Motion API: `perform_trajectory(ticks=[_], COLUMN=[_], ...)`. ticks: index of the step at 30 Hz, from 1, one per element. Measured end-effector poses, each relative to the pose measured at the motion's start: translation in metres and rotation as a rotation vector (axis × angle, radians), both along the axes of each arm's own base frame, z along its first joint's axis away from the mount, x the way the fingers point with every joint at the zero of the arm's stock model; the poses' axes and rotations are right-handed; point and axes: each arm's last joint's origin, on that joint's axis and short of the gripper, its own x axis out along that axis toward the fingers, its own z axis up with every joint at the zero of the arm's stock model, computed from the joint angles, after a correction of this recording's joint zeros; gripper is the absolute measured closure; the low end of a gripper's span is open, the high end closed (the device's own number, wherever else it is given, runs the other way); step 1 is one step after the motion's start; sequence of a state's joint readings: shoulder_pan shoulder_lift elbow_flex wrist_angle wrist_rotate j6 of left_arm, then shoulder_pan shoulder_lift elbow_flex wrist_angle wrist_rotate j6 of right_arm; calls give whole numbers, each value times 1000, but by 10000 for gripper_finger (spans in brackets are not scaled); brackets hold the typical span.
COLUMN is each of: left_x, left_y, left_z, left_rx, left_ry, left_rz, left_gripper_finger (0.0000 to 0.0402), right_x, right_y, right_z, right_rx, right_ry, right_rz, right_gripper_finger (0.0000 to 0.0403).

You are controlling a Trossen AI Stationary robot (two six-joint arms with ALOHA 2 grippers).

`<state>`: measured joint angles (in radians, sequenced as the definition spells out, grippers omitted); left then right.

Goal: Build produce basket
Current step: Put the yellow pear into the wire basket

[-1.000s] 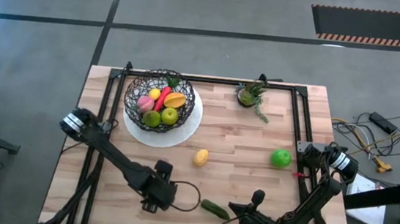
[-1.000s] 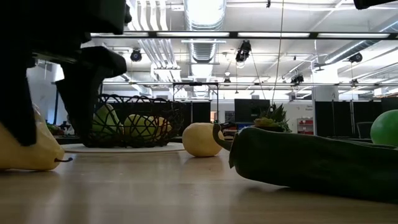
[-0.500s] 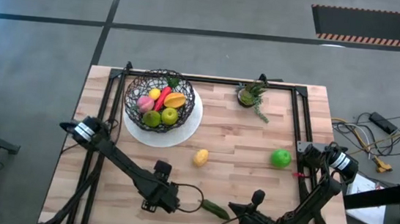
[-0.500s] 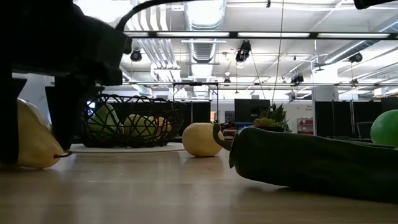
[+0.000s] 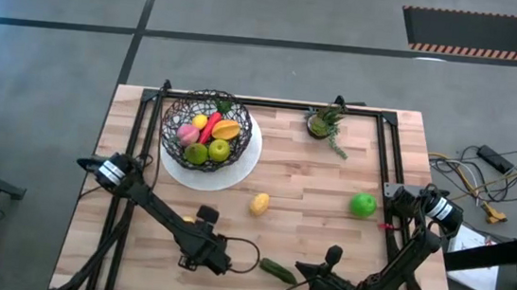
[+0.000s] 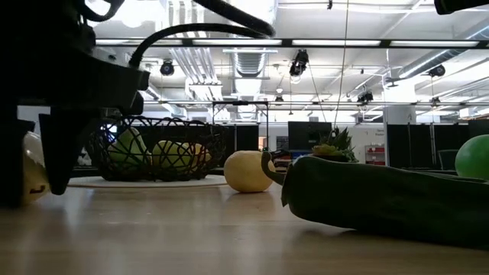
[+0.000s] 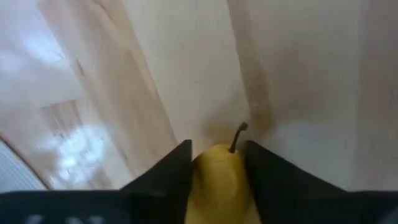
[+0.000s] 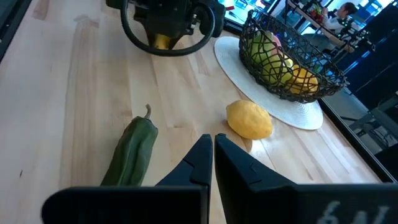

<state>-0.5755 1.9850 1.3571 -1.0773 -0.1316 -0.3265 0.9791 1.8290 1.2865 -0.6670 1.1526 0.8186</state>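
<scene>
The black wire basket (image 5: 206,129) stands on a white plate (image 5: 249,161) at the far left, holding several pieces of produce. A yellow pear (image 7: 217,183) lies on the table near the front left. My left gripper (image 5: 195,236) points down over it and is shut on it. A lemon (image 5: 259,203), a green apple (image 5: 362,205) and a dark green vegetable (image 5: 277,270) lie loose on the wood. My right gripper (image 8: 212,142) hangs shut near the front edge, above the table and touching nothing. My left gripper pinches the pear's narrow stem end (image 7: 214,167) between its two fingers (image 7: 171,171), one on each side. The fingers come from above, pointing steeply down. In the low view the pear (image 6: 30,168) shows between the dark fingers, low at table level.
A small potted plant (image 5: 325,123) stands at the far middle. A black metal frame (image 5: 387,148) runs along the table's far and side edges. Bare wood lies between the basket and the loose fruit.
My left gripper has tipped from a slant to nearly straight down and sunk a little over the pear. Its fingers have drawn together around the pear and taken hold. The pear has stayed on the table.
</scene>
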Motion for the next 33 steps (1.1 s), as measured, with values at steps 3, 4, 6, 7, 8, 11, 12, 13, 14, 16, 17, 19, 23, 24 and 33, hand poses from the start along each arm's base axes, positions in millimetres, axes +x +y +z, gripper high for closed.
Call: perform_trajectory(ticks=[3, 4, 6, 7, 8, 11, 12, 13, 14, 16, 17, 19, 23, 24, 33], left_x=[-2, -3, -4, -4, -4, -4, -4, -3, -3, -2, -1, 0, -1, -3, -45], left_y=[2, 2, 3, 3, 3, 3, 2, 2, 2, 1, 1, 0, 2, 4, 58], left_z=[1, 1, 1, 2, 2, 6, 8, 12, 14, 22, 26, 37, 61, 69, 120], left_rx=[22, 25, 29, 28, 27, 15, 9, -2, -12, -29, -32, -52, -59, -58, 92], left_ry=[25, 30, 35, 35, 33, 15, 4, -13, -33, -83, -118, -212, -443, -509, -1137], left_rz=[0, 0, 0, 0, 0, 1, 5, 7, 9, 16, 27, 26, 35, 43, 230], left_gripper_finger=[335, 350, 373, 374, 374, 374, 374, 374, 375, 375, 376, 376, 376, 377, 378], right_x=[0, 0, 0, 0, 0, 0, 0, 0, 0, 0, 0, 0, 0, 0, 0], right_y=[0, 0, 0, 0, 0, 0, 0, 0, 0, 0, 0, 0, 0, 0, 0], right_z=[0, 0, 0, 0, 0, 0, 0, 0, 0, 0, 0, 0, 0, 0, -1], right_rx=[0, 1, 1, 0, 1, 1, 0, 1, 1, 1, 1, 2, 3, 3, 4], right_ry=[0, 0, 0, 0, 0, -1, 0, 0, -1, -1, -1, -1, -1, -1, 0], right_rz=[0, 0, 0, 0, 0, 0, 0, 0, 0, 0, 0, 0, 0, 0, 0], right_gripper_finger=[394, 394, 394, 394, 394, 394, 394, 394, 394, 394, 394, 394, 394, 394, 394])
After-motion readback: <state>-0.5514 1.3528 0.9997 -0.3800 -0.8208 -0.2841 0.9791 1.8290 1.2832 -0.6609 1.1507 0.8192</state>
